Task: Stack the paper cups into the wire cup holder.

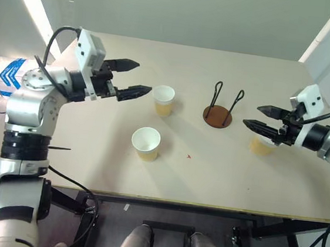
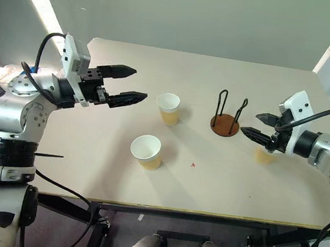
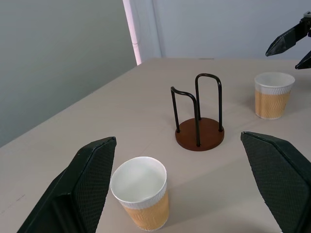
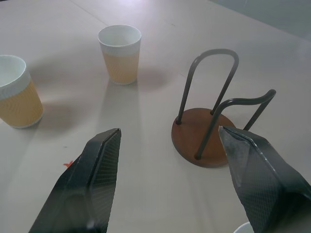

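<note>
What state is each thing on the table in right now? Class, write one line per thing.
Cup nearest the left hand: upright, empty, standing free.
Front cup: upright, empty, standing free.
Cup under the right hand: upright on the table, not gripped.
Wire cup holder: upright, no cup in it.
Left hand: open, holding nothing.
Right hand: open, holding nothing.
</note>
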You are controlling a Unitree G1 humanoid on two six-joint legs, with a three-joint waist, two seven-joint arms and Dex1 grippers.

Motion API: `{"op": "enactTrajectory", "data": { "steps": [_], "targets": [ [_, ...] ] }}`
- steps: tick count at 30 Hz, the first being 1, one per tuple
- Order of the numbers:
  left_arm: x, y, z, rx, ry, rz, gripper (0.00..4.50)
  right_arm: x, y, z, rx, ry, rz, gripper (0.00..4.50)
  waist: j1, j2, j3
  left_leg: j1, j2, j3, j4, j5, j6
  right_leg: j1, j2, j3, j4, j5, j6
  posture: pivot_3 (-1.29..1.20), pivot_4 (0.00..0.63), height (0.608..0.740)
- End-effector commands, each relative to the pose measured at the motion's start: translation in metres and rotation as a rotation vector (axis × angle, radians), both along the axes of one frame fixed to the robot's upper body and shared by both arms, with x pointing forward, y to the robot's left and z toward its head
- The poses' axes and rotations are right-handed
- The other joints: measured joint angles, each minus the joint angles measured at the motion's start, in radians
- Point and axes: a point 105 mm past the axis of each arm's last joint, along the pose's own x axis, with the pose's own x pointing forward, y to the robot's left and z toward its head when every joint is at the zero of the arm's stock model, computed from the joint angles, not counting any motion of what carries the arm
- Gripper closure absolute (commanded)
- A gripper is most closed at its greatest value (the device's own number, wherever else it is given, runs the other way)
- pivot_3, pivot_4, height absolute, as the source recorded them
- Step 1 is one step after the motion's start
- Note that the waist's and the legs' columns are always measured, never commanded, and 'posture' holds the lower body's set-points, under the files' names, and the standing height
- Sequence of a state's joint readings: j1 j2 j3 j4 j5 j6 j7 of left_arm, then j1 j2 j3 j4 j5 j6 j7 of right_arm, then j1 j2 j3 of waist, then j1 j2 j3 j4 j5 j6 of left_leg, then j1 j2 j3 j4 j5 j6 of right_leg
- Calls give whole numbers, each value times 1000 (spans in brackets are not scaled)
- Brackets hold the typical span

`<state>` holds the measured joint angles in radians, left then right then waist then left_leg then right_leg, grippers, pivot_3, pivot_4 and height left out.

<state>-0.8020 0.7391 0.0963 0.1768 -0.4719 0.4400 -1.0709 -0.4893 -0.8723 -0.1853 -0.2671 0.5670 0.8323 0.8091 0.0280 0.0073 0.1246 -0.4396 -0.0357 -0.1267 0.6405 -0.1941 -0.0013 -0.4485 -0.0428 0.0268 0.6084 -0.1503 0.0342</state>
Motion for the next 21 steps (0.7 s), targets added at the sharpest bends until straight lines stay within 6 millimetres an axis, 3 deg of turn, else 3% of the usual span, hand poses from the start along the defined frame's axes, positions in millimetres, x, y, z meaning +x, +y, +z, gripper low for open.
{"op": "enactTrajectory", "data": {
  "steps": [1, 9, 14, 21],
  "targets": [
    [-4, -1, 9, 8, -45, -13, 13, -5, -1, 16, -7, -61, 3, 1120, 0, 0, 0, 0, 0, 0, 0, 0, 0, 0, 0, 0, 0, 0, 0, 0, 150, 740],
    [-2, -1, 10, 2, -49, -8, 13, -7, 1, 14, 21, -36, 12, 1120, 0, 0, 0, 0, 0, 0, 1, 0, 0, 0, 0, 0, 0, 0, 1, 0, 150, 740],
    [-1, -2, 10, -2, -48, -8, 0, -8, 2, 14, 28, -13, 21, 64, 0, 0, 0, 0, 0, 0, 1, 0, 1, 0, 0, 0, 0, 0, 1, 0, 150, 740],
    [1, -2, 11, -6, -57, -7, 0, 9, -8, 14, 10, -25, -119, 64, 0, 0, 0, -1, 0, 0, 3, 0, 1, 0, 0, 0, 0, 0, 1, 0, 150, 740]
  ]
}}
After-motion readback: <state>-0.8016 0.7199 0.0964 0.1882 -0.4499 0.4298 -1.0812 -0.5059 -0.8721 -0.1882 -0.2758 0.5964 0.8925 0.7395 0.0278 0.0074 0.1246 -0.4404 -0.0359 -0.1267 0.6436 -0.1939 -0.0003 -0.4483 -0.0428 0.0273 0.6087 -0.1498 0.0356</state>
